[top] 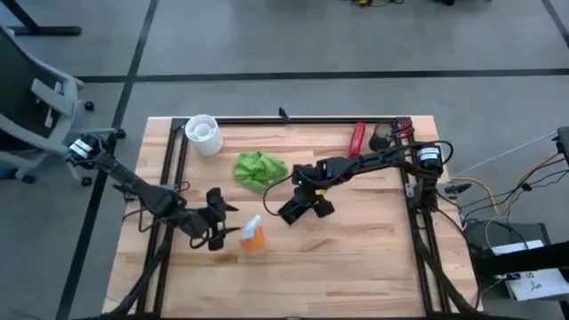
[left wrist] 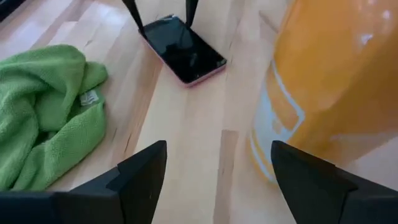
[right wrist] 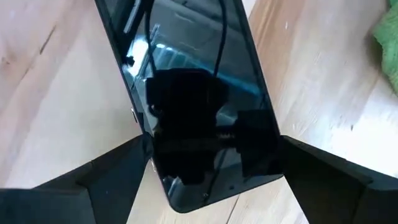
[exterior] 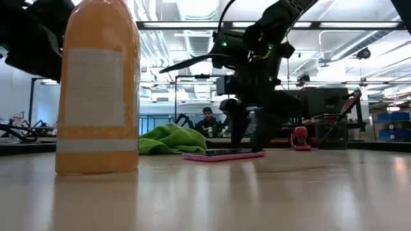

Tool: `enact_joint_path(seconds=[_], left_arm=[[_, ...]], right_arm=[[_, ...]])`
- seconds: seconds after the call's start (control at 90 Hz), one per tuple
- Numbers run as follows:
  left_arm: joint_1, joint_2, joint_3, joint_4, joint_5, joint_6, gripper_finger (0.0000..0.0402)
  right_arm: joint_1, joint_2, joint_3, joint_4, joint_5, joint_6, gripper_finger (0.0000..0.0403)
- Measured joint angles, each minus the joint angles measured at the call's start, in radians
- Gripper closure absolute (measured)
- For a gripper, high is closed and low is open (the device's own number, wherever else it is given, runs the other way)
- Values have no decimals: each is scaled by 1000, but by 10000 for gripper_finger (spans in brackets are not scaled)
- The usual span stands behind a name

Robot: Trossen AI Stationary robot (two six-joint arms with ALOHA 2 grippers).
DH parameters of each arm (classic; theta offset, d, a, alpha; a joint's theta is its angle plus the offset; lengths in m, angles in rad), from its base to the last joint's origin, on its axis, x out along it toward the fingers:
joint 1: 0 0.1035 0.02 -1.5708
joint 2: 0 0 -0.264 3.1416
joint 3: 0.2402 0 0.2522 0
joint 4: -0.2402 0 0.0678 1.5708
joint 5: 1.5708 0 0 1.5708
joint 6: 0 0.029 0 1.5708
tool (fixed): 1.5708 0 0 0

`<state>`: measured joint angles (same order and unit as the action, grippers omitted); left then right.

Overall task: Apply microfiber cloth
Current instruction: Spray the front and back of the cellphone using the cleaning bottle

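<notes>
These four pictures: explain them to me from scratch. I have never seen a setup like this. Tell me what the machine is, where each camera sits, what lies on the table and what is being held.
Two dark robot arms work at a wooden table. One camera looks straight down, one sits at table-top height, and one rides on each wrist.

On the table lie a lime-green microfiber cloth, a black phone in a pink case, an orange-and-white spray bottle and a white cup.

The left gripper sits beside the bottle, fingers open. The right gripper stands over the phone, open fingers straddling it. Neither holds anything, and the cloth lies untouched.
</notes>
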<state>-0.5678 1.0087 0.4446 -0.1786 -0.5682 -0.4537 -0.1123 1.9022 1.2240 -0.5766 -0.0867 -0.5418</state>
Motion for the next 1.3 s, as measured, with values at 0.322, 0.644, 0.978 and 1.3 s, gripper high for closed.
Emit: enact_joint_path(seconds=[0.322,0.644,0.978,1.3], left_arm=[[0,12,0,23,-28,-7,132],[0,8,0,25,-65,-8,132],[0,8,0,30,-77,-1,132],[0,8,0,30,-77,0,132]], right_arm=[[28,-1,103,-149,87,77,60],[27,80,145,-203,91,34,7],[23,123,149,-219,116,-112,13],[21,122,164,-317,187,-193,13]])
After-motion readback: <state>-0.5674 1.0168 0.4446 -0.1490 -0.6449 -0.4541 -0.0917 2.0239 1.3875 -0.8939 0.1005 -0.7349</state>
